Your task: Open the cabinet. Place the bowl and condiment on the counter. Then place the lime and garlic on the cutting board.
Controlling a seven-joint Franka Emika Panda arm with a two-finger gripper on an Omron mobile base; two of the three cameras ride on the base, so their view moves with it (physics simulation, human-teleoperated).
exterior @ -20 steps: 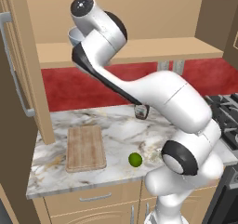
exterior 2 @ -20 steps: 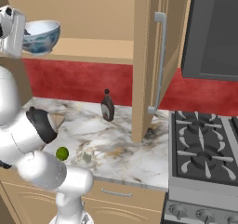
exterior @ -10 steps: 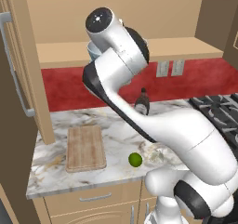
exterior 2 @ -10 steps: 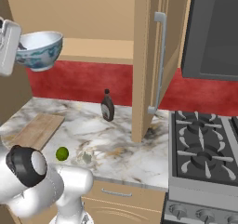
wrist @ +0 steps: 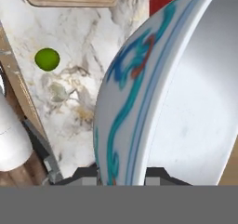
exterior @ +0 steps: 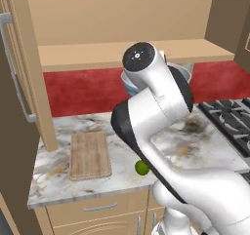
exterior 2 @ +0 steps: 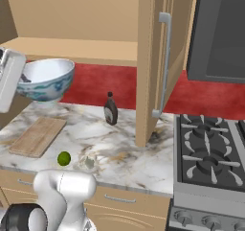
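Observation:
My gripper [wrist: 123,174] is shut on the rim of the white bowl [wrist: 153,93] with the blue-teal pattern, one finger on each side of the wall. The bowl [exterior 2: 45,79] hangs tilted in the air above the left part of the marble counter [exterior 2: 124,144], below the cabinet shelf. Behind my arm its rim [exterior: 181,74] just shows. The dark condiment bottle [exterior 2: 111,109] stands on the counter by the red wall. The lime [exterior 2: 64,158] and pale garlic [exterior 2: 88,163] lie near the front edge, right of the cutting board [exterior 2: 37,136]. Both cabinet doors [exterior 2: 160,62] stand open.
The open right door with its silver handle [exterior 2: 165,67] juts out over the counter next to the stove [exterior 2: 210,148]. A dark microwave [exterior 2: 222,33] hangs above the stove. The left door [exterior: 14,112] stands open at the counter's left end. The cabinet shelf [exterior: 97,56] is bare.
The bowl has come out from the shelf and down toward the counter, held in the gripper. My arm has swung forward and now blocks much of the left base view.

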